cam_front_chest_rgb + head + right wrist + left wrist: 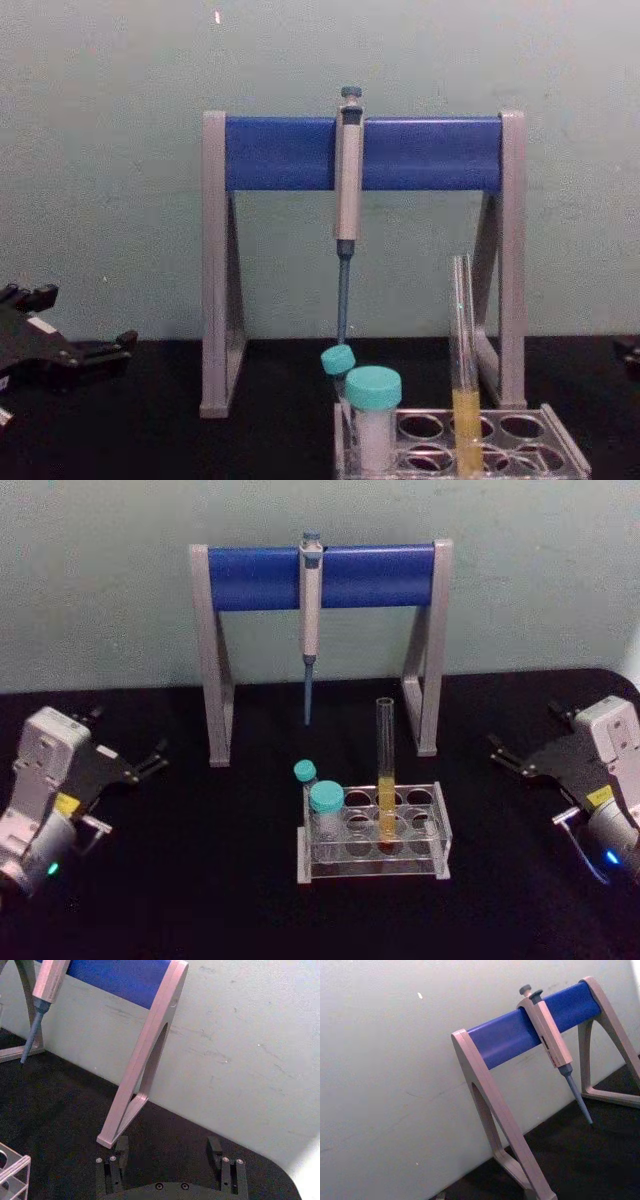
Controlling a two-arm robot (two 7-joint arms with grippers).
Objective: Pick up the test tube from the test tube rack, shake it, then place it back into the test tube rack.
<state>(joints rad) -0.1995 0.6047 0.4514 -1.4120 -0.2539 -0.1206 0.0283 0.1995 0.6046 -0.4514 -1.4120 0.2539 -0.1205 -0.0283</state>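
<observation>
Waiting with both tools parked wide of the rack.
The left tool (152, 760) rests released at the desk's (200, 900) left edge, leaving the middle free. The test tube (385, 780) stands upright in the test tube rack (443, 832), tall, clear and capless, with yellow-orange liquid low down. The right tool (503, 755), fingers spread and empty, sits nearer and seems better placed to grasp.

Head view downward, chest view low and level, 2 wrist views oblique; pipette stand (260, 577) common to all 4.
</observation>
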